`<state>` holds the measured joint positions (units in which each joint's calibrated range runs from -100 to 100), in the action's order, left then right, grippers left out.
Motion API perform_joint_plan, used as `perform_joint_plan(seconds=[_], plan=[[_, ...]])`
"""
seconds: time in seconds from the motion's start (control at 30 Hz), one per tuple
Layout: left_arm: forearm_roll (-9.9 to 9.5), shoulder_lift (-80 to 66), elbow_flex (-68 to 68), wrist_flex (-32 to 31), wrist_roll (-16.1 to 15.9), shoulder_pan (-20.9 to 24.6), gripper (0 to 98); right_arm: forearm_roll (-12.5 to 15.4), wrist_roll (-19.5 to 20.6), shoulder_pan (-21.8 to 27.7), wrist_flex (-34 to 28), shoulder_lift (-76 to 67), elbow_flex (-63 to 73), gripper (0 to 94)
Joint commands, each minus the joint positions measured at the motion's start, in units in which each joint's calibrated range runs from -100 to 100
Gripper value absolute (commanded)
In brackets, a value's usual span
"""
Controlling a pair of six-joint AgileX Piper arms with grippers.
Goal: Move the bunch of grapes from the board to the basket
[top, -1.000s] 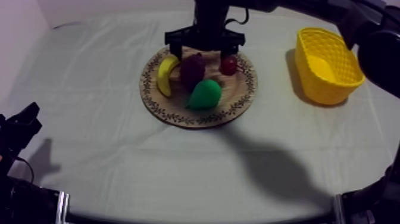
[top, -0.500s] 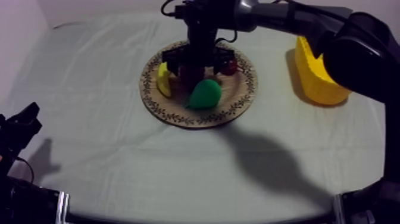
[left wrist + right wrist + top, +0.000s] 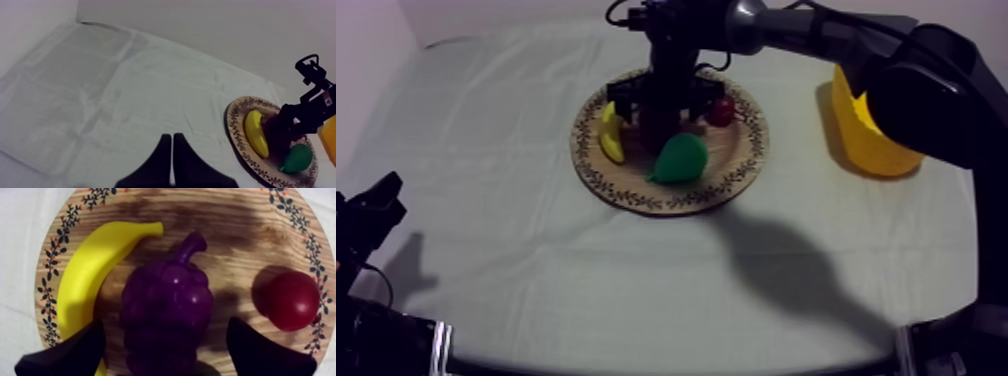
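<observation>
Straddling grape bunch [image 3: 167,303] w/ right gripper [image 3: 166,333]: fingers wide apart, one each side, nothing clamped yet. Bunch lies mid wooden board [image 3: 235,243], btwn banana [image 3: 95,273] & small red fruit [image 3: 292,300], long axis stem-away from gripper, so fingers close across its width. Left gripper [image 3: 171,160] closed, empty, at table's front-left corner, well off. Yellow basket [image 3: 861,140] by right edge.

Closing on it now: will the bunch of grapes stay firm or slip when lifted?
Probably stiff: the bunch of grapes looks like one smooth moulded piece, not loose berries. Its glossy, rounded sides may slip or twist between the open right gripper, which straddles it.
</observation>
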<state>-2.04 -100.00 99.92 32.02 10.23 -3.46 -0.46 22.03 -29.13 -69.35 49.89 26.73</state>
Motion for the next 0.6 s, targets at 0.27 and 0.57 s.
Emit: perform_joint_plan(seconds=[0.27, 0.57], plan=[[0.02, 0.0, -0.03, -0.01, -0.02, 0.02, 0.1, 0.31, -0.66, -0.18, -2.38, 3.65, 5.03, 82.6], [0.02, 0.0, -0.03, -0.01, 0.0, 0.02, 0.1, 1.2, -1.67, 0.88, -3.32, 5.57, 7.8, 79.3]])
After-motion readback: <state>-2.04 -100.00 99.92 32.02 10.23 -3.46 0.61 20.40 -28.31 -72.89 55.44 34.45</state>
